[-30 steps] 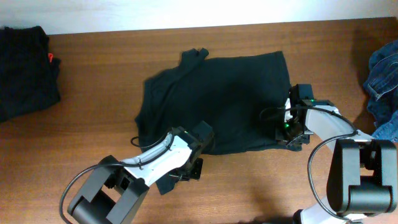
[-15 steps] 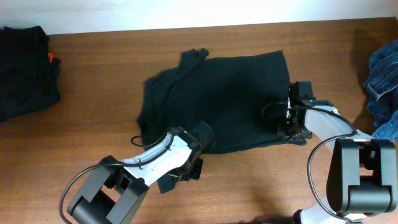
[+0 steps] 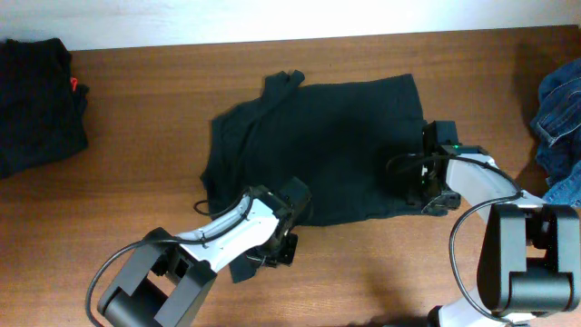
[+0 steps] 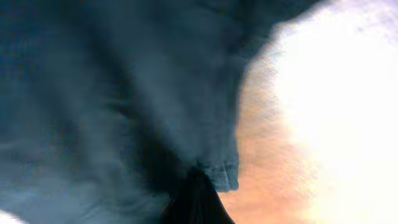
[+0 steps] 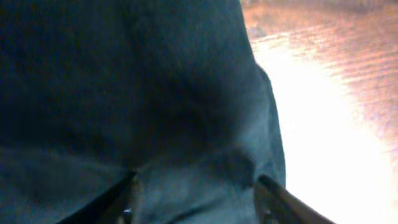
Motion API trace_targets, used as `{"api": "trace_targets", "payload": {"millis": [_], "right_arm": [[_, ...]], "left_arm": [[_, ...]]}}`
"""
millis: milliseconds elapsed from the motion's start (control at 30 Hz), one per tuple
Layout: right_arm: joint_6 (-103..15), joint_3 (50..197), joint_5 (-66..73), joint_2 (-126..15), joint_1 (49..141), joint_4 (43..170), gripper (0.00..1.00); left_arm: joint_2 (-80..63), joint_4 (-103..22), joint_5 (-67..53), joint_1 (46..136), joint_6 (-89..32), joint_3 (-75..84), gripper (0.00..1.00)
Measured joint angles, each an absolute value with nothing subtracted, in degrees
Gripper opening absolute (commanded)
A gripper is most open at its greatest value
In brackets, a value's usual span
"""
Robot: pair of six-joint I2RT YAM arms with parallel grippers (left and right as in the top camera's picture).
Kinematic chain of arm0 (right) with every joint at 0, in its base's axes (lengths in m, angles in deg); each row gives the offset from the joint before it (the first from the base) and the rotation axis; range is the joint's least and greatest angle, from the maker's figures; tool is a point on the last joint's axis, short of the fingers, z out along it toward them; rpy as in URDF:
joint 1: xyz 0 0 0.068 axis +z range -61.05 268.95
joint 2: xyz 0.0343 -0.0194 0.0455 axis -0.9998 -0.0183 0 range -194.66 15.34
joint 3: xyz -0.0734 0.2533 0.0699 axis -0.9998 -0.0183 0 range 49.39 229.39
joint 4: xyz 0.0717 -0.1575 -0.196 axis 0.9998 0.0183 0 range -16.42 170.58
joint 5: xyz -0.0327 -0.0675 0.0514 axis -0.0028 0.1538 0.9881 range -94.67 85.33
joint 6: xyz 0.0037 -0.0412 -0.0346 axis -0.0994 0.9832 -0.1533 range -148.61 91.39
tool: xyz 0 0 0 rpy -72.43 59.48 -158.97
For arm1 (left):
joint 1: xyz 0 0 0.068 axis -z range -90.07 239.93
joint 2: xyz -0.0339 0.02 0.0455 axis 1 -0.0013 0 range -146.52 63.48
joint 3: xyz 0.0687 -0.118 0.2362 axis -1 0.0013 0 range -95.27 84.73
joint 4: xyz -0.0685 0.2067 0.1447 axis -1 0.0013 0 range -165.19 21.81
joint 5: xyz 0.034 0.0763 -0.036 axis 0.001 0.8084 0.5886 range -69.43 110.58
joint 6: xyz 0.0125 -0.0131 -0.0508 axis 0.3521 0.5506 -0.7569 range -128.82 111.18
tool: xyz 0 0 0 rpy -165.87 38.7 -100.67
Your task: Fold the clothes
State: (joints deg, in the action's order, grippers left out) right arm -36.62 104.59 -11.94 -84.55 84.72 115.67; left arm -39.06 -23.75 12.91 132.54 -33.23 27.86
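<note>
A dark T-shirt (image 3: 318, 145) lies partly folded on the middle of the wooden table (image 3: 136, 182). My left gripper (image 3: 295, 207) sits at the shirt's near edge. In the left wrist view its fingers (image 4: 196, 196) are pressed together at the hem (image 4: 221, 174), and the cloth puckers toward their tips. At the shirt's right edge my right gripper (image 3: 410, 184) stands open. The right wrist view shows its two fingertips (image 5: 127, 193) spread wide over the cloth (image 5: 186, 124), which lies slack between them. A dark piece of cloth (image 3: 241, 268) shows under the left arm.
A pile of black clothes (image 3: 36, 100) with a small red tag lies at the far left. Blue denim (image 3: 558, 127) is bunched at the right edge. Both arm bases stand along the near edge of the table.
My right gripper's jaws have opened, letting go of the shirt's right edge, which now lies flat. The left gripper and the rest of the shirt have not moved.
</note>
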Motion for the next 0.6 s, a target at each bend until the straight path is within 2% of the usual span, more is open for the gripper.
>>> {"api": "trace_targets", "payload": {"millis": [133, 167, 433, 600], "right_arm": [[-36.86, 104.68, -10.1, -84.44, 84.53, 116.89, 0.96], [-36.99, 104.66, -9.64, -84.44, 84.53, 117.13, 0.99], [-36.69, 104.57, -7.79, -84.38, 84.53, 117.35, 0.99], [-36.64, 104.55, -7.83, -84.38, 84.53, 117.42, 0.99]], "left_arm": [[-39.08, -24.45, 7.54, 132.56, -31.74, 28.43, 0.0], [-39.17, -24.47, 6.71, 132.56, -31.52, 28.54, 0.0], [-39.24, -24.21, 4.11, 132.65, -30.84, 28.69, 0.0], [-35.65, -22.2, 7.82, 132.71, -30.8, 26.77, 0.0]]}}
